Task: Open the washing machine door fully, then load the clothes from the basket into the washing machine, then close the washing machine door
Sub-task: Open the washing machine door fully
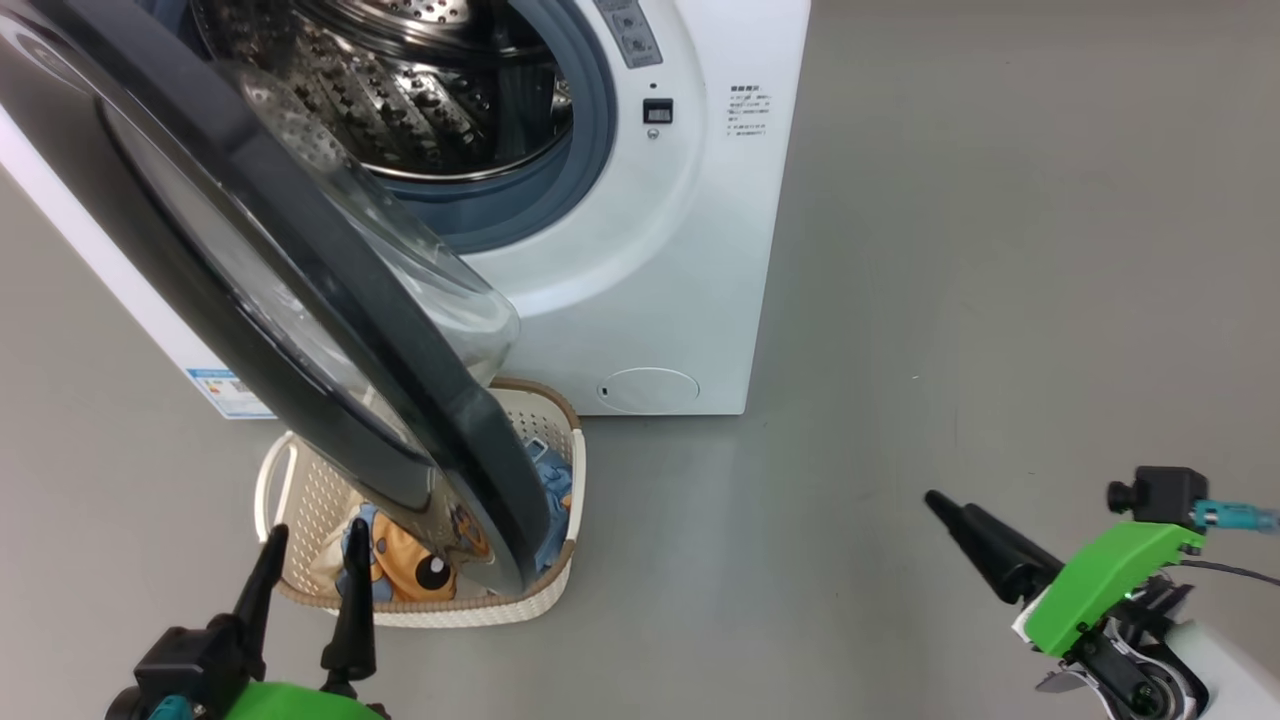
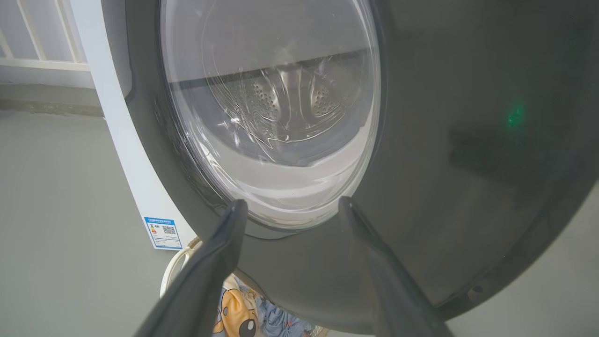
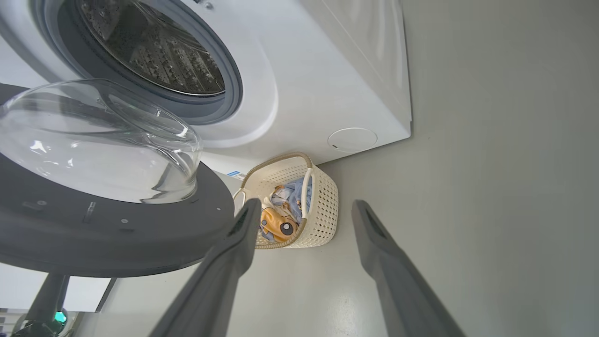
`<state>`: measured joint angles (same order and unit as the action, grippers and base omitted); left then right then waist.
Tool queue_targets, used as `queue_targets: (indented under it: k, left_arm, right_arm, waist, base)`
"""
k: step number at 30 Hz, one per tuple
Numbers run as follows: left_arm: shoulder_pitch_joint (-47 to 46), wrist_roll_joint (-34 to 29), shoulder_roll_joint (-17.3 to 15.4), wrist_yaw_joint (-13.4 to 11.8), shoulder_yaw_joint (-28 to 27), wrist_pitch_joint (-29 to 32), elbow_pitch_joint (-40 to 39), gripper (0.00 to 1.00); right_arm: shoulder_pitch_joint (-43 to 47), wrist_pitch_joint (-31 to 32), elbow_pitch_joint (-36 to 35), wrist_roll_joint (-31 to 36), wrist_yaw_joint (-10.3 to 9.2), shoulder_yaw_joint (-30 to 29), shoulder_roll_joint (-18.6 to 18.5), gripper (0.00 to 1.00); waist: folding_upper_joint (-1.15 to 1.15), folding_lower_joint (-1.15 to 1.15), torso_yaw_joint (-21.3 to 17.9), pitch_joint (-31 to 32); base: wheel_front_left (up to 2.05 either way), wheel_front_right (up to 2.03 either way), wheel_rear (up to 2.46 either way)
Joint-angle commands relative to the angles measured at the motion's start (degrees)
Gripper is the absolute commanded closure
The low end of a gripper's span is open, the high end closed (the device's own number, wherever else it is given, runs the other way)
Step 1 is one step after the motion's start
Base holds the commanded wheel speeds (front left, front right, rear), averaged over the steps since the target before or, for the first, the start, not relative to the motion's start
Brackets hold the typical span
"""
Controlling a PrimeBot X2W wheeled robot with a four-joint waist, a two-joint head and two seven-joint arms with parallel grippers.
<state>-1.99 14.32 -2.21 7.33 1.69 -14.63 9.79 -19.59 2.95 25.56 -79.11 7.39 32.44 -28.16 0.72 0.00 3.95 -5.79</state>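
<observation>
- The washing machine door (image 1: pixel 300 290) is hanging partway open right in front of the left gripper (image 1: pixel 316 528), whose two fingers are standing spread apart and gripping nothing
- those fingers are pointing up at the low part of the door's black outer face, just under the glass; I can't tell whether they're actually touching it
- right gripper (image 1: pixel 950 505) is hovering well off to the right over bare grey floor (image 1: pixel 950 300), its fingers also sitting wide apart and empty in the right wrist view, aiming toward the basket (image 1: pixel 480 605)
- basket is sitting on the floor just in front of the washing machine (image 1: pixel 640 260), with the door's lower edge hanging over it and covering part of it in the head view
- the clothes (image 1: pixel 400 565) are lying inside the basket, orange cartoon dog print peeking out next to some blue fabric
- behind the door the steel drum (image 1: pixel 430 100) is showing, ringed by the blue-grey gasket (image 1: pixel 590 150)
- small blue label sticker (image 1: pixel 225 392) is showing low on the machine's side
</observation>
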Motion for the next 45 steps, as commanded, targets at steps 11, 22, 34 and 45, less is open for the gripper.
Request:
queue_targets:
  k: [11,22,34,45]
  left_arm:
    - [0.4,-0.7,-1.1,0.2,-2.2,-0.4,-1.1,0.00]
    - [-0.2,-0.8,-1.2,0.2,-2.8,-0.4,-1.0,0.00]
    - [-1.1,-1.2,-1.1,0.2,-3.2,-0.4,-1.7,0.00]
    - [-1.2,-1.4,-1.0,0.2,-3.2,-0.4,-1.9,0.00]
  right_arm:
    - [-1.2,-15.9,6.7,9.9,0.10,5.3,-3.6,0.00]
    - [-1.0,-17.9,7.5,26.0,0.10,-6.4,-0.1,0.00]
    - [5.8,-17.9,-2.9,46.6,0.10,-24.3,6.9,0.00]
    - [11.0,-17.9,-4.4,52.9,0.10,-28.9,10.8,0.00]
  waist:
    - [0.00,0.00,-0.9,0.3]
    - [0.00,0.00,-0.9,-0.4]
    - [0.00,0.00,-0.5,-1.2]
    - [0.00,0.00,0.2,-1.0]
  base:
    - [0.00,0.00,0.00]
    - [0.00,0.00,0.00]
    - [0.00,0.00,0.00]
    - [0.00,0.00,0.00]
